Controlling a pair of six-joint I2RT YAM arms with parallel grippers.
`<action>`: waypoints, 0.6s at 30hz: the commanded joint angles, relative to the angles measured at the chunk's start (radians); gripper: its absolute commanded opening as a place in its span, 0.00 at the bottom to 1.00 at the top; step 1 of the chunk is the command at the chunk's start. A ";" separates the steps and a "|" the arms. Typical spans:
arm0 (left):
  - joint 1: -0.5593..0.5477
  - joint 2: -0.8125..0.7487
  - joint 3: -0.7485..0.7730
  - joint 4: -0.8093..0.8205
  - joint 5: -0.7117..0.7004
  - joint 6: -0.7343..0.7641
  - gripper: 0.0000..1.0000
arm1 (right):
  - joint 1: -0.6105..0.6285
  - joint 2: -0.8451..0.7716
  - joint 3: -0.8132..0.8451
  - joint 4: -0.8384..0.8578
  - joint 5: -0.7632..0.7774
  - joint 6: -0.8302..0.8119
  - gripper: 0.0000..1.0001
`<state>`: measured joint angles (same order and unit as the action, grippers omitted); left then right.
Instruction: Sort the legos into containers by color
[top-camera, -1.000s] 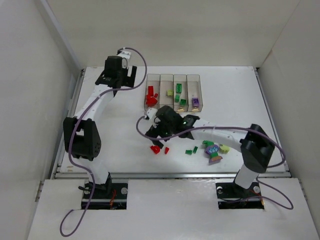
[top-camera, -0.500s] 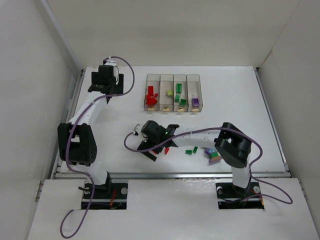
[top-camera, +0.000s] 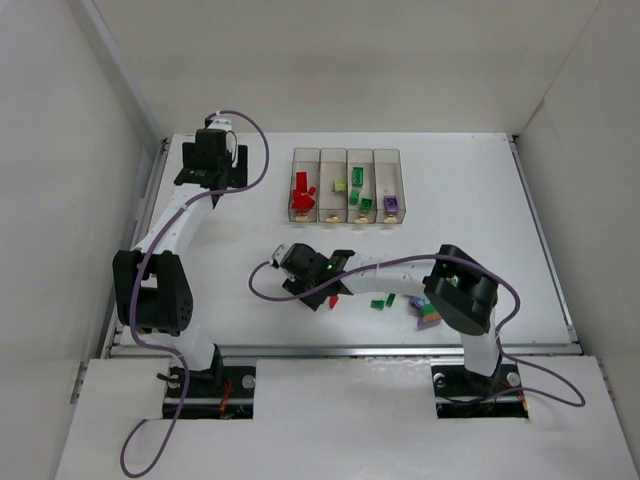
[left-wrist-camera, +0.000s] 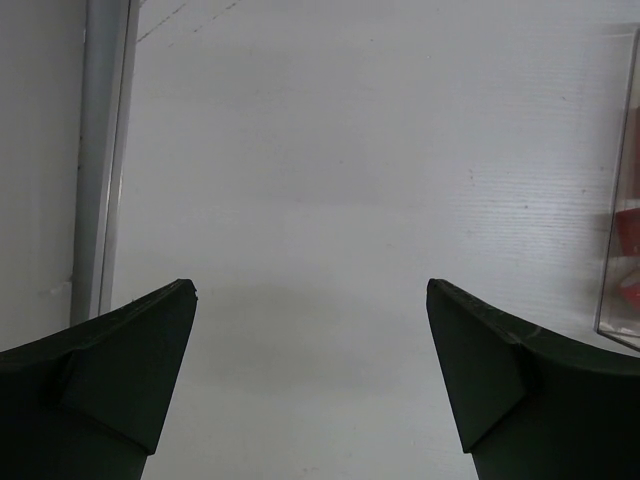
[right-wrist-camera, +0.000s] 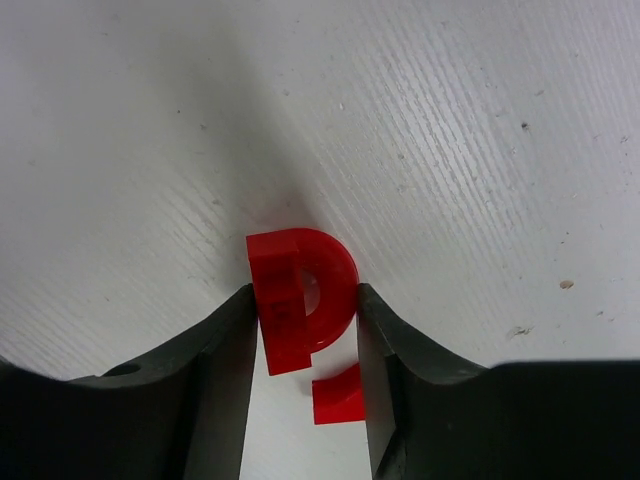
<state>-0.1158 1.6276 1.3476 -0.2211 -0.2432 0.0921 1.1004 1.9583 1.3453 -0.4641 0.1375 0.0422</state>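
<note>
My left gripper (left-wrist-camera: 310, 300) hangs wide open over bare table (left-wrist-camera: 330, 150), parked left of the containers (top-camera: 346, 151), I judge to keep clear. At centre, my right gripper (right-wrist-camera: 305, 330) pinches a red arched lego (right-wrist-camera: 300, 300) by its flat base and rounded side, low on the table, for a square hold. A second red piece (right-wrist-camera: 338, 395) lies just beside it. Rightward, green legos (top-camera: 381, 301) and a purple clump (top-camera: 428, 313) wait loose.

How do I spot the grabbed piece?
Look on the white table, nearer than the row of clear plastic bins. The right end effector pinches a red plastic brick. Its rounded arch sets it apart from the small square red block beside it.
</note>
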 joint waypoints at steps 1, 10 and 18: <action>0.007 -0.044 0.002 0.023 0.010 -0.020 1.00 | 0.003 -0.030 0.047 0.002 0.005 -0.008 0.17; 0.025 -0.044 0.002 0.023 -0.060 -0.074 1.00 | -0.052 -0.058 0.250 0.056 0.014 -0.028 0.00; 0.097 -0.006 0.013 0.011 -0.228 -0.216 1.00 | -0.304 0.121 0.535 0.087 -0.019 0.183 0.00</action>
<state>-0.0559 1.6276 1.3476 -0.2218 -0.3912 -0.0425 0.8810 2.0098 1.7992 -0.4240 0.1181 0.1257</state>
